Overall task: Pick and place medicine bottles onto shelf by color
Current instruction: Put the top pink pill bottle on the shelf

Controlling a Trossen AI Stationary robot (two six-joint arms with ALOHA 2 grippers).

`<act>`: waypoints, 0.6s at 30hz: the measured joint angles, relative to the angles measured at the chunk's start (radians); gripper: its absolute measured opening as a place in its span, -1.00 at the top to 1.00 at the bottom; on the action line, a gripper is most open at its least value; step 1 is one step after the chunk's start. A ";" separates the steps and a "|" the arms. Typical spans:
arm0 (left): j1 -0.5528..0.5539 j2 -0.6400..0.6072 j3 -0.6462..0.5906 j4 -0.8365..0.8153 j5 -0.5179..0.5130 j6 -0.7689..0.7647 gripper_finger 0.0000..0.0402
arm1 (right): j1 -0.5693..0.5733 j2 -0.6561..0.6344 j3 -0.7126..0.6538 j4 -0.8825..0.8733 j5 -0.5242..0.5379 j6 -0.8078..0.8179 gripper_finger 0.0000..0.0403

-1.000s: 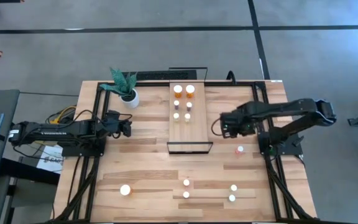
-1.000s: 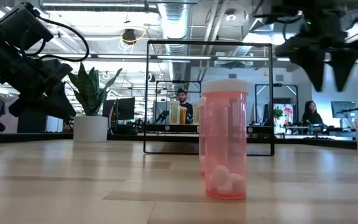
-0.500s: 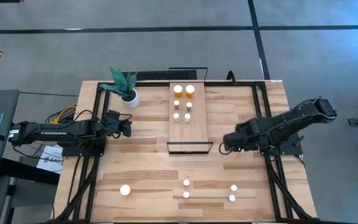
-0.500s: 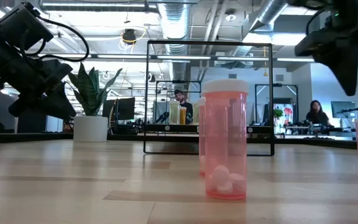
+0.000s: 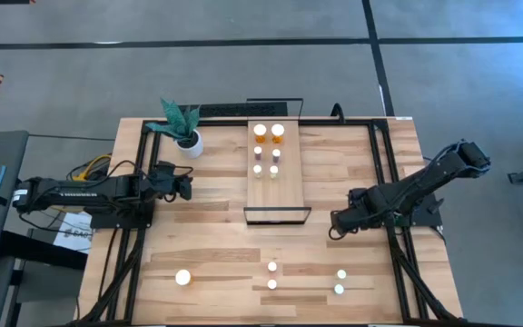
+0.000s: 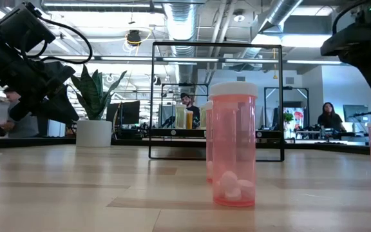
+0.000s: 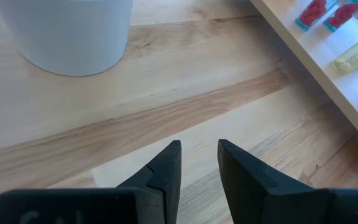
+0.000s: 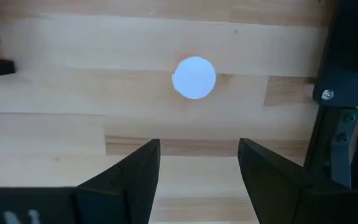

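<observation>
A grey concrete floor (image 5: 243,82), crossed by dark lines, is seen around the table. Beyond it, an open office is shown: exposed ceiling ducts (image 6: 182,19), strip lights, desks with monitors (image 6: 131,113), and seated people (image 6: 327,119).

Table (image 5: 216,236) carries: shelf (image 5: 275,186) at centre–12 o'clock, plant pot (image 5: 190,143) at 10, loose bottles (image 5: 271,275) toward 6.

Even, bright overhead light fell on the table (image 5: 216,232), leaving only faint shadows. In the low view, ceiling lamps (image 6: 132,37) glared and the room behind was soft. The nearest pink bottle (image 6: 234,145) stood sharp.
</observation>
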 joint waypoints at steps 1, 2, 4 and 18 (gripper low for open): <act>0.000 0.000 0.000 0.000 0.000 0.000 0.55 | 0.000 0.000 0.000 -0.004 0.007 0.000 -0.19; 0.000 0.000 0.000 0.000 0.000 0.000 0.55 | 0.000 0.000 0.000 -0.006 0.020 0.000 -0.19; 0.000 0.000 0.000 0.000 0.000 0.000 0.55 | 0.000 0.000 0.000 -0.004 0.046 0.000 -0.19; 0.000 0.000 0.000 0.000 0.000 0.000 0.55 | -0.028 0.093 0.001 -0.002 0.071 -0.048 -0.19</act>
